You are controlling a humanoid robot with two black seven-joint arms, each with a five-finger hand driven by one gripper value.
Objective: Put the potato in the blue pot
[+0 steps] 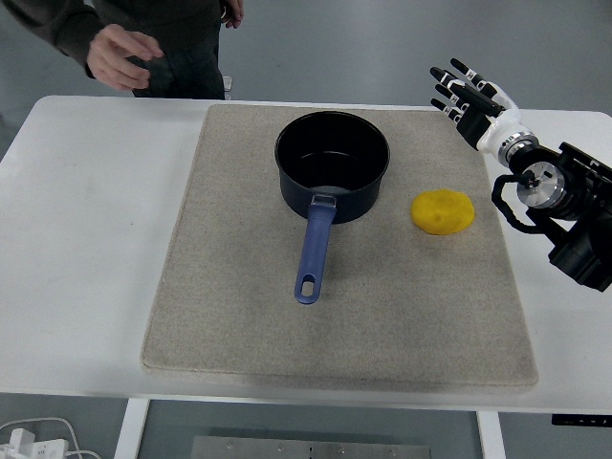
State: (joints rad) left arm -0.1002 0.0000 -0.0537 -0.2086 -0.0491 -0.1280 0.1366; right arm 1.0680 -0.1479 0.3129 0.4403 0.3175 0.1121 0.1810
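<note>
One view only, from my head camera: my right hand hovers over the table's far right, fingers spread, gripping nothing. The yellow potato lies on the beige mat, just right of the blue pot, apparently not touching. A person's hand hangs beyond the far edge.
</note>
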